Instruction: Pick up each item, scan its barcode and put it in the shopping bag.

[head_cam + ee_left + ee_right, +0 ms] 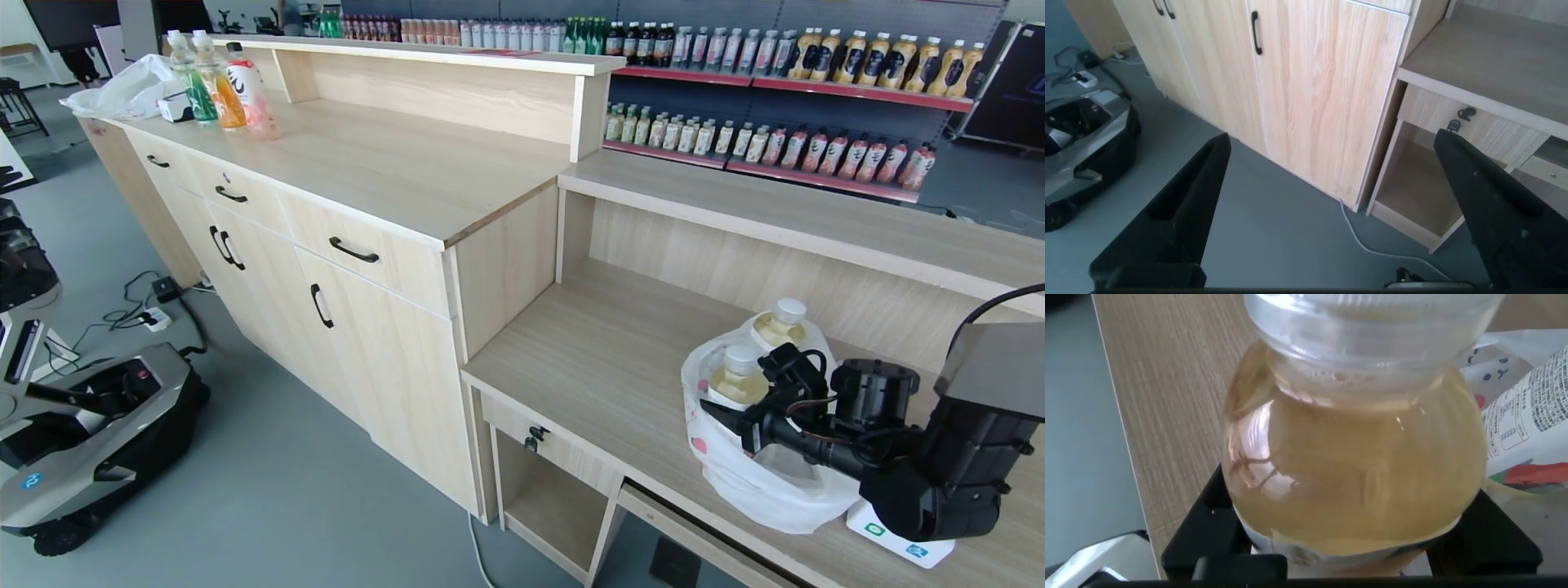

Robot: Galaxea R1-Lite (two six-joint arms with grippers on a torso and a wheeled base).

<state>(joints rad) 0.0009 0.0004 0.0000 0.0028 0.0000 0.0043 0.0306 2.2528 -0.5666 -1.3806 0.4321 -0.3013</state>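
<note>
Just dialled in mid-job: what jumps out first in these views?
The right gripper is at the white shopping bag on the low desk, clamped round a pale-tea bottle beside a second bottle. Far off on the tall counter, three more bottles wait; the left gripper hangs open above the floor.

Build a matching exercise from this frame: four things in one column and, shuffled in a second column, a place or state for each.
Things
1. left gripper
2. right gripper
3. shopping bag
4. three bottles

Places or states
A. standing at the far end of the upper counter
B. shut on a pale yellow bottle
C. open above the grey floor
D. sitting on the lower desk

Pairs: 1-C, 2-B, 3-D, 4-A
</note>
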